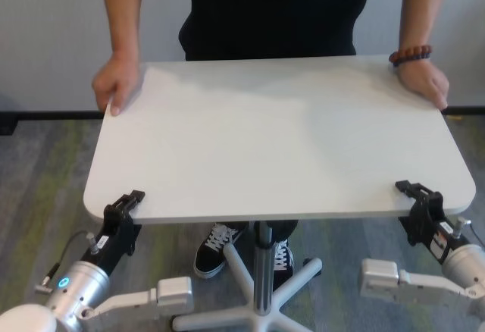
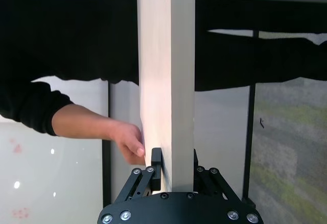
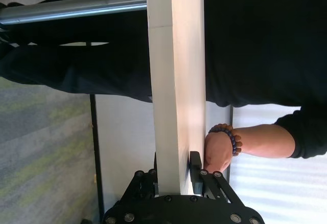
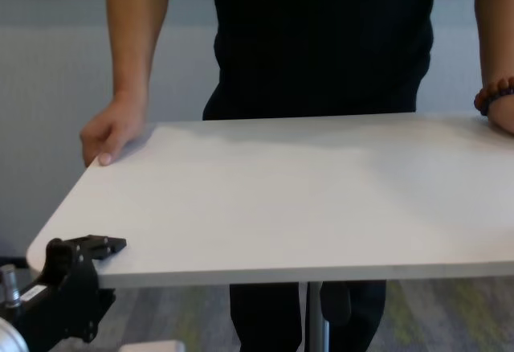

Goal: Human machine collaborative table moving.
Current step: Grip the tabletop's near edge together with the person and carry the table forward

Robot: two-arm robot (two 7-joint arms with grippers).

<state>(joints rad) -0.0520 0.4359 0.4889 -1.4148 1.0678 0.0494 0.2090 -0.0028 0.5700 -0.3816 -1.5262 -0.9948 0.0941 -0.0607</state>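
Note:
The white table point(image 1: 280, 142) stands between me and the human point(image 1: 276, 10), who wears a black shirt and holds the far corners with both hands; a bead bracelet point(image 1: 410, 54) is on one wrist. My left gripper point(image 1: 125, 205) is shut on the table's near left edge, one finger above and one below; it also shows in the chest view point(image 4: 84, 249) and the left wrist view point(image 2: 173, 170). My right gripper point(image 1: 413, 192) is shut on the near right edge, also seen in the right wrist view point(image 3: 173, 170). The grey post point(image 1: 263, 267) holds the top.
The table's star-shaped white base point(image 1: 258, 290) spreads on the grey carpet below the top. The human's black sneakers point(image 1: 216, 247) stand close to the base. A pale wall with a dark skirting point(image 1: 45, 112) runs behind.

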